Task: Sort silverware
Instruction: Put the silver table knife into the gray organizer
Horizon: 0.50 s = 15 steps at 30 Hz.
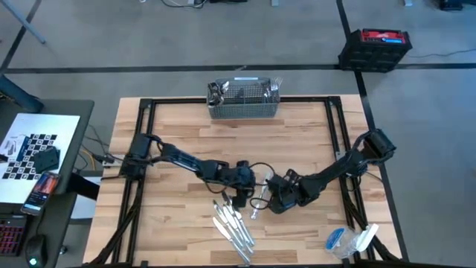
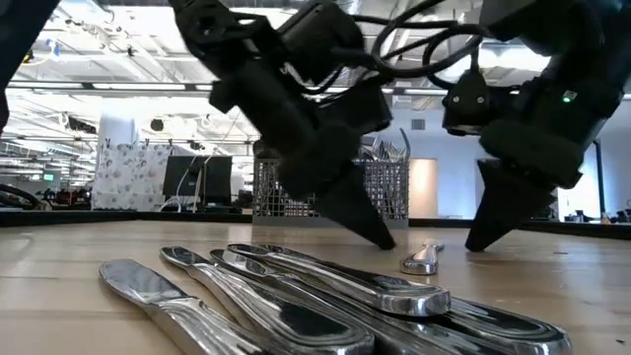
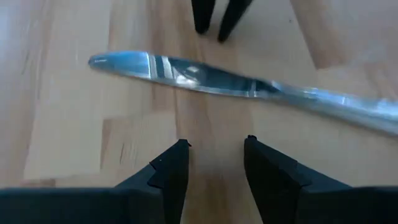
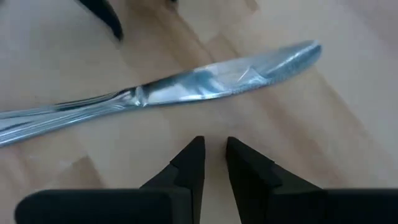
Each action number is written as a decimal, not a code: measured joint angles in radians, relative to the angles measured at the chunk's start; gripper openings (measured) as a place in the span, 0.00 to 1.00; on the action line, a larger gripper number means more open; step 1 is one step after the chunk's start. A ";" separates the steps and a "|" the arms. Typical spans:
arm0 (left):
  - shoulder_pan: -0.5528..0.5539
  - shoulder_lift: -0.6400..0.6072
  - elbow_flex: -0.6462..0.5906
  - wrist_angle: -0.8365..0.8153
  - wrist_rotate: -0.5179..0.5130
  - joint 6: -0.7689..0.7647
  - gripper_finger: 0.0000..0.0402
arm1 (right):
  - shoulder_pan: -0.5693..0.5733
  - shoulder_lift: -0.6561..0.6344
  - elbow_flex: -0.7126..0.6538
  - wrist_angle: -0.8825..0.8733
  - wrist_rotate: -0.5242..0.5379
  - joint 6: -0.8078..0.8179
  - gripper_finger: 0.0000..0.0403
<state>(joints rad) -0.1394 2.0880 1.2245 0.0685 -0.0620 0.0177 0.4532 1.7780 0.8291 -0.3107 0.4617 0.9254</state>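
A table knife [image 3: 236, 84] lies flat on the wooden table [image 1: 178, 134], between the two grippers. It is slim and mirror-bright, with a rounded blade tip that looks finely toothed along one edge [image 4: 205, 81], and a narrower, ridged handle. From table height only its rounded handle end [image 2: 422, 261] shows, resting on the wood.

Just beside this knife, toward the table's near edge, a row of more knives [image 1: 233, 227] lies side by side, handles close together; they are the same polished silver, with broad rounded ends [image 2: 325, 296].

The left gripper [image 1: 239, 195] hangs just above the wood on one side of the lone knife, its fingers [image 3: 171, 171] parted by a moderate gap and holding nothing. The right gripper [image 1: 277, 199] stands on the knife's other side, its fingers [image 4: 193, 163] drawn close with only a narrow slit between them, also empty. Both point down at the table and neither touches the knife.

Well beyond the knife, at the far edge of the table, a grey wire basket [image 1: 243, 100] holds more silverware [image 1: 271, 88] standing upright. Near the right front corner, well apart from the knife, lies a clear plastic bag [image 1: 349, 242].
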 joint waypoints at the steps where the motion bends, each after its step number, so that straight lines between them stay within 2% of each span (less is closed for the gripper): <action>1: -0.001 0.021 0.022 -0.003 0.007 -0.014 0.34 | 0.000 0.006 0.000 0.014 0.009 -0.028 0.14; 7: -0.007 0.084 0.094 -0.010 0.006 -0.104 0.34 | -0.008 0.021 -0.001 0.055 0.026 -0.128 0.14; 15: -0.009 0.092 0.097 0.050 -0.001 -0.170 0.34 | -0.025 0.024 -0.003 0.097 0.021 -0.226 0.14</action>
<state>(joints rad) -0.1482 2.1796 1.3218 0.1188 -0.0626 -0.1520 0.4282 1.8019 0.8265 -0.2134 0.4829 0.6992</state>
